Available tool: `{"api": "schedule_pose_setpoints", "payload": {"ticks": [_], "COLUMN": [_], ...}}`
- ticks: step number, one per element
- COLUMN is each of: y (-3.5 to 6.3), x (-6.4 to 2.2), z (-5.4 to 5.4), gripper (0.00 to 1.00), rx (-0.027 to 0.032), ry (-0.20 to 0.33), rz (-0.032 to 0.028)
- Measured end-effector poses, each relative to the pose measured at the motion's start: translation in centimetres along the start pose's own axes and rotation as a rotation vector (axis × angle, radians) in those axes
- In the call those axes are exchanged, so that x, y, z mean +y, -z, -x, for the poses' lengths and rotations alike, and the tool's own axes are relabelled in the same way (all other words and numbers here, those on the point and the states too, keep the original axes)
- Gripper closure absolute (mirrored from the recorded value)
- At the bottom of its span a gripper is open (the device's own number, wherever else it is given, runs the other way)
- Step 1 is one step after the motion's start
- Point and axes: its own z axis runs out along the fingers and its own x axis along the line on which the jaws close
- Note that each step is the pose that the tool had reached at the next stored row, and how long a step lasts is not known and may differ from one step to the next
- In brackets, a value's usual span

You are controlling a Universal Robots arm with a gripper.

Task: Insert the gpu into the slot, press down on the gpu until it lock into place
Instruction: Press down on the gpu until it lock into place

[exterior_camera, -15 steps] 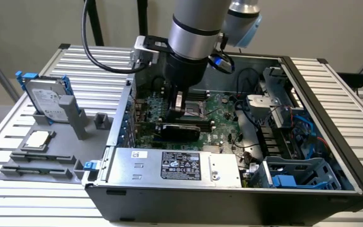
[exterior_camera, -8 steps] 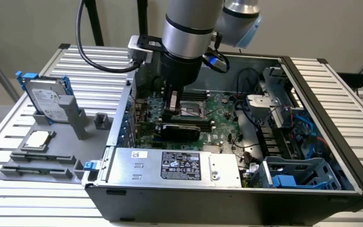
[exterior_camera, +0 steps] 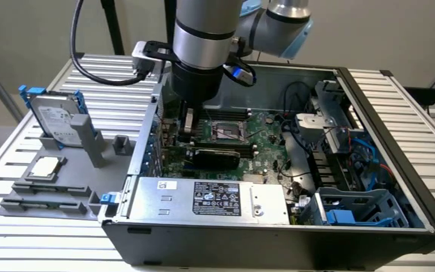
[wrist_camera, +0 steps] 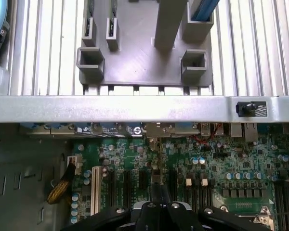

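The slatted surface [exterior_camera: 399,113] carries an open computer case [exterior_camera: 278,243]. Its motherboard [exterior_camera: 267,127] is spread below the end effector [wrist_camera: 158,201], whose fingers are held together with no gap seen; whether the card's upper edge is pinched between them cannot be told. The gpu [exterior_camera: 216,157] is stood on edge just beneath the end effector, apparently over the slot, which is covered by it. The pressing step is judged to be in hand. It is best done with force applied straight down on the card's top edge, with the card kept upright so that both ends are seated evenly and the latch is caught.
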Motion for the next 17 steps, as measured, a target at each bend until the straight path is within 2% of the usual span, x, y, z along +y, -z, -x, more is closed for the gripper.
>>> {"api": "schedule_pose_setpoints", "payload": {"ticks": [3, 9, 17], "y": [-0.03, -0.07, 0.39], "x": [0.43, 1.20, 1.36], "z": [0.0, 0.0, -0.2], "gripper": [0.89, 0.89, 0.89], "rx": [0.0008, 0.0077, 0.0132], "ry": [0.000, -0.001, -0.002], "rz": [0.0072, 0.0244, 0.0442]}}
